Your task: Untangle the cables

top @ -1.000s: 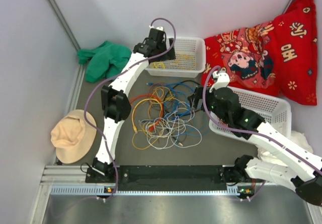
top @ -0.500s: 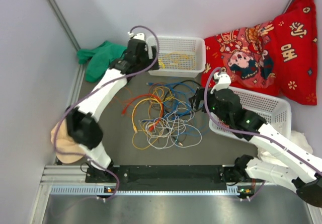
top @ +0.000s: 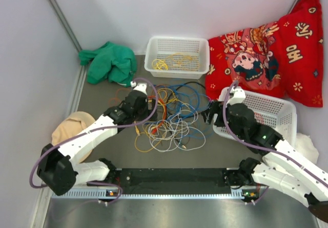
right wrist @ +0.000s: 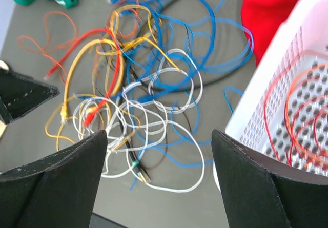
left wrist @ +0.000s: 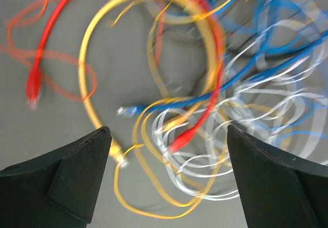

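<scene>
Two grippers splayed, empty: left gripper [left wrist: 166,130], right gripper [right wrist: 159,133] over cables [top: 166,118] at table [top: 97,97] centre; red cushion [top: 261,54], far right corner, yellow Chinese characters.

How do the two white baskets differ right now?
The far basket holds yellow cable; the right basket holds thin orange-red cable. The far basket stands clear of both arms; the right arm overlaps the right basket. Both are white, perforated plastic.

Cables [top: 166,125] — yellow, red, blue, white, perhaps orange.
</scene>
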### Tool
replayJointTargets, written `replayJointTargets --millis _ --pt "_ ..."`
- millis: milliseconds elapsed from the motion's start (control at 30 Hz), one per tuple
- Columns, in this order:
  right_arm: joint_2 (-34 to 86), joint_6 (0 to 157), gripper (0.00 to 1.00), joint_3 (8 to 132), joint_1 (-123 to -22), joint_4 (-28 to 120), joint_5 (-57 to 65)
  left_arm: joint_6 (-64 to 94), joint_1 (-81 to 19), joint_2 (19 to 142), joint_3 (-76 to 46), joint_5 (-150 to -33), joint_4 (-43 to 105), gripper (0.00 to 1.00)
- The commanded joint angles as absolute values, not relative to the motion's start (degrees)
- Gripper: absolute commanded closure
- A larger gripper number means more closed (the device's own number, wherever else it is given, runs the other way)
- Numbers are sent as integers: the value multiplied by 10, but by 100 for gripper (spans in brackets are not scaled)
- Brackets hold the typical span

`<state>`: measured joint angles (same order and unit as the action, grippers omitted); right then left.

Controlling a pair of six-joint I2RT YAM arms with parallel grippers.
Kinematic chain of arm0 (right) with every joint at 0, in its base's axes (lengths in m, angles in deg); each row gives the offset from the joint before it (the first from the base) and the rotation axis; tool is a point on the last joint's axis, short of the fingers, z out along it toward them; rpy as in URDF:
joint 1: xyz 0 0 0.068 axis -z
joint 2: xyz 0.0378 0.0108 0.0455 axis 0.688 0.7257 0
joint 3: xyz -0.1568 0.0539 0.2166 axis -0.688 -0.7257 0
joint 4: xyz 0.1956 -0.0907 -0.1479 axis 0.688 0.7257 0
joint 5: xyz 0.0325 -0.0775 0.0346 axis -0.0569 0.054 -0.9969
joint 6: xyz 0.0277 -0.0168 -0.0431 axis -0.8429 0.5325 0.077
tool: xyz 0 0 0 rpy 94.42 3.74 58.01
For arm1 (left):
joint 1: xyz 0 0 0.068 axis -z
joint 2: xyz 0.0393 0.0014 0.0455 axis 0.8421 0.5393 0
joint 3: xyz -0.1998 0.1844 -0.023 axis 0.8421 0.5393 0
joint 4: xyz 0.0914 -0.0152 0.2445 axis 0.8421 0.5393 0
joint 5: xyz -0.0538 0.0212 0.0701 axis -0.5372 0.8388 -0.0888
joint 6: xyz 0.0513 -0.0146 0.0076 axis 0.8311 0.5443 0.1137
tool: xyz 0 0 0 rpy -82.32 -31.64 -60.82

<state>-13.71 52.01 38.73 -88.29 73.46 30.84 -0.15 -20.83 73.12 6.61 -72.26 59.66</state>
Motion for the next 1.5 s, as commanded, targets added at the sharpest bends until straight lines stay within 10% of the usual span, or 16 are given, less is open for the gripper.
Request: replayJointTargets --millis 0,867,1200,1267,1467 --pt "-160 480 19 363 -880 759 300 7 -210 692 101 -672 568 1" --pt "-145 492 18 363 -888 755 319 -12 -329 1085 -56 -673 419 2" --pt "-139 495 18 360 -888 748 316 -10 -289 1116 -51 -664 489 71" --pt "-144 495 18 363 -888 751 316 -12 -288 1094 -38 -663 495 99" --pt "-163 493 18 381 -888 759 315 -18 -288 953 -29 -755 535 100"
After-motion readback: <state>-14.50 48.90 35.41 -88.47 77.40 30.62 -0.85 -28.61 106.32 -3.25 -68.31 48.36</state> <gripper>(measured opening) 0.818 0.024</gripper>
